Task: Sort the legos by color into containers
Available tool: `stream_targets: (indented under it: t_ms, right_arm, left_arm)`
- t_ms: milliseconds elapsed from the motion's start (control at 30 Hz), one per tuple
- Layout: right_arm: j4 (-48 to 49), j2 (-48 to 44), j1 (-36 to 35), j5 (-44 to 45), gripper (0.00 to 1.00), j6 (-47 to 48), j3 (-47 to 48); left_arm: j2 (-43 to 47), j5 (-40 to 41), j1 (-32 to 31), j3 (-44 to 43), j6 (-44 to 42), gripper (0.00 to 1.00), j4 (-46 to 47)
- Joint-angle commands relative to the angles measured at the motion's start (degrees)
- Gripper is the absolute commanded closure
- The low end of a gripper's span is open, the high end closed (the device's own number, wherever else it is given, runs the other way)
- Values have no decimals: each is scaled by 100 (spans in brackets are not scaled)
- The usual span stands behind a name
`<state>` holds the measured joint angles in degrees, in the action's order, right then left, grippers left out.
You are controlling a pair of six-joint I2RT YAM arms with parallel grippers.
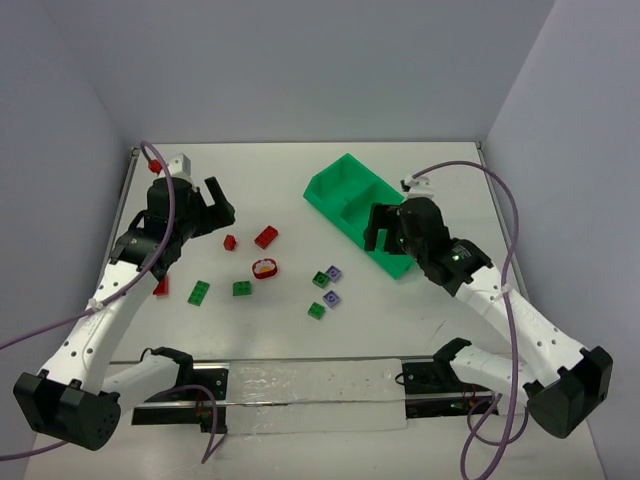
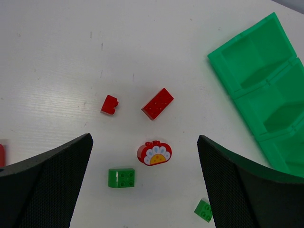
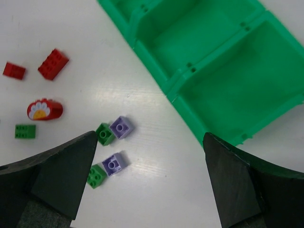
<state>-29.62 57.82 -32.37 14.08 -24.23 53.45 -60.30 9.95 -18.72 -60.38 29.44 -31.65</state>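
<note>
Both grippers hang open above the table with nothing between their fingers. My left gripper (image 1: pixel 221 207) (image 2: pixel 143 141) hovers over two red legos (image 2: pixel 157 103) (image 2: pixel 109 104), a rounder red piece with a pale centre (image 2: pixel 155 153) and a green lego (image 2: pixel 121 177). My right gripper (image 1: pixel 386 234) (image 3: pixel 149 137) is over the near end of the green tray of containers (image 1: pixel 322 188) (image 3: pixel 175 86), whose compartments look empty. Two purple legos (image 3: pixel 121 127) (image 3: pixel 114 163) lie beside two green ones (image 3: pixel 104 133) (image 3: pixel 96 175). Another red lego (image 1: pixel 161 287) lies half hidden under the left arm.
A green brick (image 1: pixel 199 292) lies left of centre. White walls close in the table on the left, back and right. A clear plastic sheet (image 1: pixel 320 395) and the arm bases run along the near edge, with purple cables looping beside each arm.
</note>
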Motion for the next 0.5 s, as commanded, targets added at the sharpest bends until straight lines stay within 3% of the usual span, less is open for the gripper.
stream_targets:
  t_ms: [0, 467]
  right_arm:
    - [236, 511, -478, -52, 1, 37, -30]
    - [905, 2163, -1518, -467, 14, -60, -107]
  left_arm:
    - [-58, 111, -61, -260, 167, 1, -54]
    - [-34, 64, -132, -70, 242, 1, 199]
